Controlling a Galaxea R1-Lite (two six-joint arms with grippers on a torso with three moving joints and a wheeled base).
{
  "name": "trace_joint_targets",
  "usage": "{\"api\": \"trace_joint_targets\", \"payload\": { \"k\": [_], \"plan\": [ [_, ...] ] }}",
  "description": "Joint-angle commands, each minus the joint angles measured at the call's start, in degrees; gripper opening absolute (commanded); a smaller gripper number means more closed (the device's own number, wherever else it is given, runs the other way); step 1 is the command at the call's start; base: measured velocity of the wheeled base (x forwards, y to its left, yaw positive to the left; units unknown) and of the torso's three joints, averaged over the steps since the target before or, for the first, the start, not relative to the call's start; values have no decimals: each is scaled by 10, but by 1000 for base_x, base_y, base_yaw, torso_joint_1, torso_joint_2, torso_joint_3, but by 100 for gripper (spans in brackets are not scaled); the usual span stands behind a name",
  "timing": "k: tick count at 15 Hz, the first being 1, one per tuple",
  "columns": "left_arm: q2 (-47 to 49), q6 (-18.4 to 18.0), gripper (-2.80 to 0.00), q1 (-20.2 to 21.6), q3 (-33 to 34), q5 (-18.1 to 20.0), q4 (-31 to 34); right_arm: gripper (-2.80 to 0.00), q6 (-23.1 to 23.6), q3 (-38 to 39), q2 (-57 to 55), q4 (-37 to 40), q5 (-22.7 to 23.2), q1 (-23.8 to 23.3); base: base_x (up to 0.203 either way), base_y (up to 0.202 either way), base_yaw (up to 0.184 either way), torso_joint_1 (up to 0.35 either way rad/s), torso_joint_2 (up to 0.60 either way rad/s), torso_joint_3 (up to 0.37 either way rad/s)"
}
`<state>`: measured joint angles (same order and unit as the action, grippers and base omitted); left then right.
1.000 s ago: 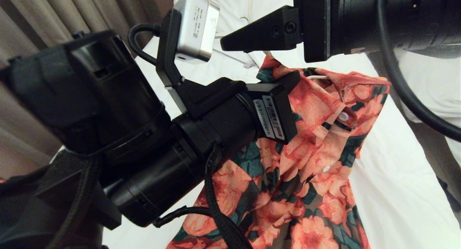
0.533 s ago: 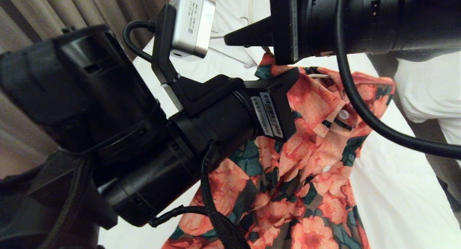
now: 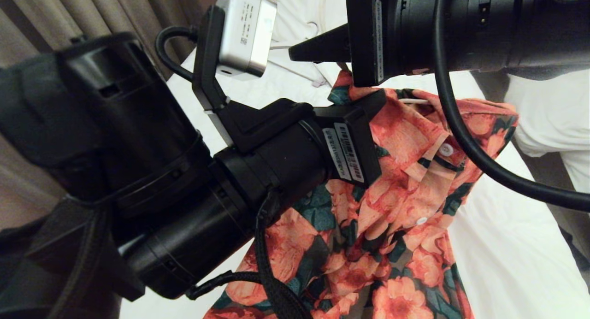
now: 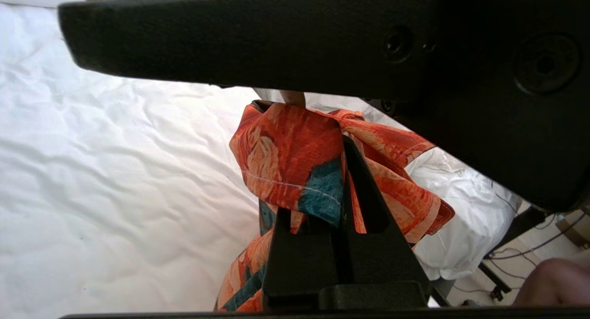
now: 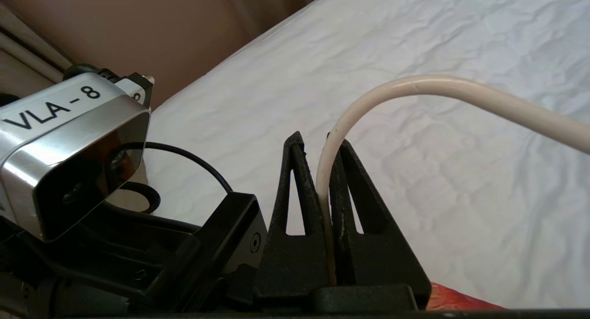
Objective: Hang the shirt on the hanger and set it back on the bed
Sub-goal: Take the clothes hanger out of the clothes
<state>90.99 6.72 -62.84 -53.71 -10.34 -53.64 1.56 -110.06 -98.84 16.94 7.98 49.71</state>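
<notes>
The flowered shirt [image 3: 405, 227] hangs in front of me above the white bed [image 3: 498, 245]. My left gripper [image 3: 375, 97] is shut on a bunched fold of the shirt [image 4: 286, 153] near the collar. A short piece of the cream hanger [image 3: 412, 100] shows inside the neck opening. Just above the collar, my right gripper [image 3: 295, 56] is shut on the hanger's curved hook [image 5: 415, 86], which runs between its two fingers [image 5: 319, 141]. The rest of the hanger is hidden by cloth and arms.
Both arms fill much of the head view. Beige curtains [image 3: 69, 14] hang at the left. A second bed with a rumpled duvet [image 3: 548, 111] stands at the right. Another white hanger [image 3: 309, 79] lies further back on the sheet. A person's knee [image 4: 553, 282] shows beside the beds.
My right arm has slid left in the head view, over the collar. The shirt's far shoulder has shifted slightly right. The left arm holds its place.
</notes>
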Motion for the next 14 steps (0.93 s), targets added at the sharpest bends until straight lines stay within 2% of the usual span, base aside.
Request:
{"api": "trace_joint_targets", "payload": {
  "k": [1,3,4,8,11,14],
  "plan": [
    [-1,0,-280,-1,-2,-1,8,-280,0,2,6,0,-1,-1,0,0,0,0,0,0],
    [0,-1,-280,1,1,0,8,-280,-1,8,10,0,-1,-1,0,0,0,0,0,0],
    [-2,-3,0,1,5,0,8,-280,-1,9,10,-1,-1,-1,0,0,0,0,0,0],
    [-30,-2,0,1,10,7,8,-280,0,7,10,-5,-25,-6,0,0,0,0,0,0],
    [-52,-3,0,1,28,41,11,-280,1,2,11,-5,-27,-11,0,0,0,0,0,0],
    [-45,-4,0,18,25,43,10,-280,1,7,23,-3,-27,-11,0,0,0,0,0,0]
  ]
}}
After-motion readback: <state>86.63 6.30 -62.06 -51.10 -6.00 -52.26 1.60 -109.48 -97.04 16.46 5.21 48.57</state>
